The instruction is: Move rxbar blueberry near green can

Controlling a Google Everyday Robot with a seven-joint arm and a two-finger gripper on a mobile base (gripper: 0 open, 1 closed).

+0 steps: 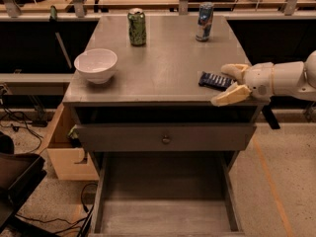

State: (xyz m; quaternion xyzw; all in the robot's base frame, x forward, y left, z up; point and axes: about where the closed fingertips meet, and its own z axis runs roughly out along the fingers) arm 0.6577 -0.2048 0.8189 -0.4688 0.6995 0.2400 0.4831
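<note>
A grey bench (163, 68) with a lower drawer pulled open stands on a speckled workshop floor. By our reading the task has barely begun: the rxbar blueberry (213, 80) lies flat near the bench's 4 o'clock edge, well apart from the green can (137, 27) at 11 o'clock. Grasping, lifting and carrying across are all left to do. The white arm reaches in level from 3 o'clock. Its pincer (231, 82) is spread open, fingers either side of the bar's right end, not closed on it. A white bowl (96, 64) sits at 9 o'clock and a blue can (204, 21) at 1 o'clock.
</note>
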